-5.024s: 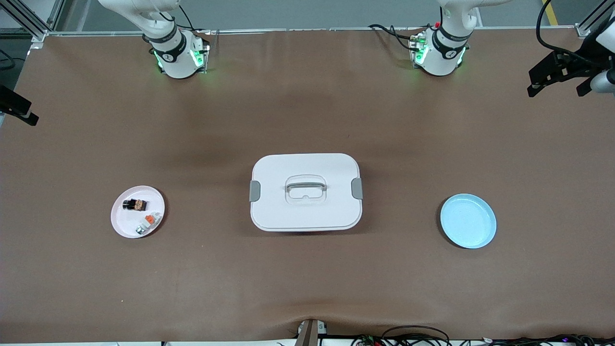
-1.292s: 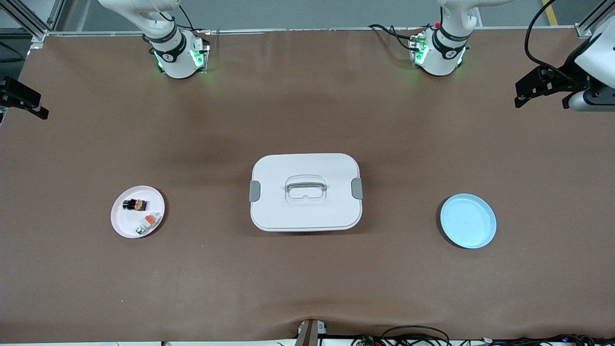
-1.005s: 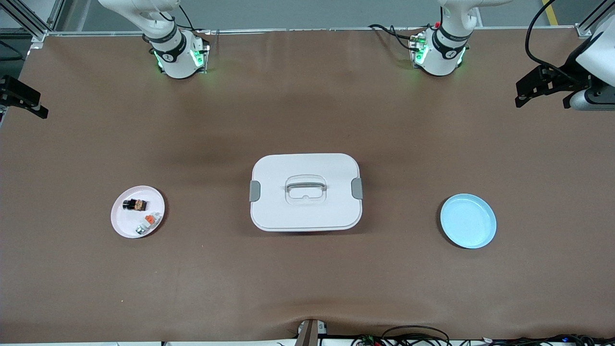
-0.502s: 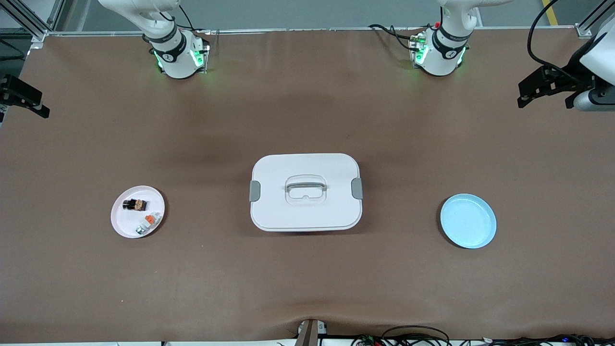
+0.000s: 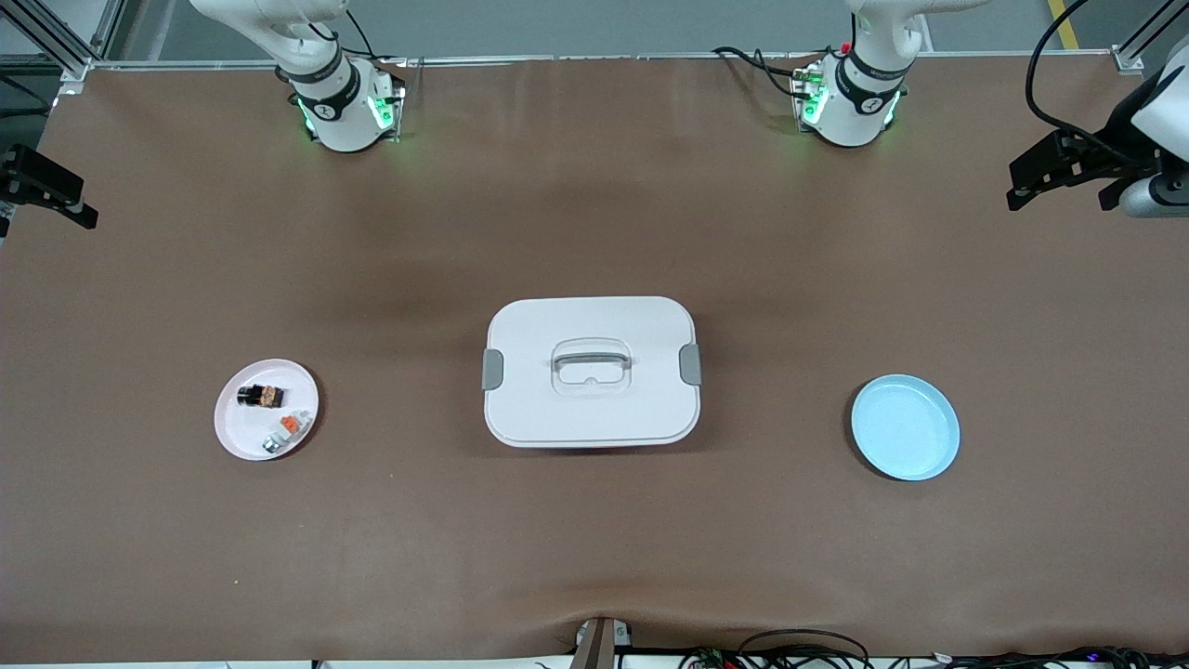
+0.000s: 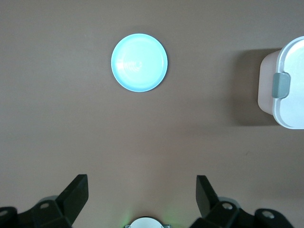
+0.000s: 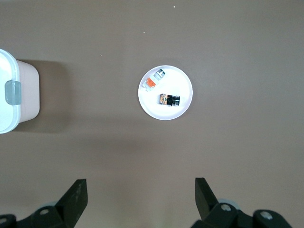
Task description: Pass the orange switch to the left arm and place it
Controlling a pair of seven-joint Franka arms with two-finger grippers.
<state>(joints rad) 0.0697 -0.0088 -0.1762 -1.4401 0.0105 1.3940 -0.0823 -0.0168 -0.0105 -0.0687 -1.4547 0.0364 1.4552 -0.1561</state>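
Note:
The orange switch [image 5: 259, 396], a tiny black part with an orange-tan section, lies on a small pink-white plate [image 5: 243, 433] toward the right arm's end of the table. It also shows in the right wrist view [image 7: 169, 99]. The white box [image 5: 591, 409] with grey latches stands at the table's middle. My right gripper [image 5: 46, 186] hangs open and empty high over the table's edge at its own end, apart from the plate. My left gripper [image 5: 1064, 190] hangs open and empty high over the table's other end.
A white-grey piece with an orange cap [image 5: 286, 428] shares the pink-white plate. An empty light blue plate [image 5: 906, 426] lies toward the left arm's end and shows in the left wrist view [image 6: 139, 62]. Brown table surface lies all around the box.
Both grippers have drifted slightly in over the table. Nothing on the table has moved.

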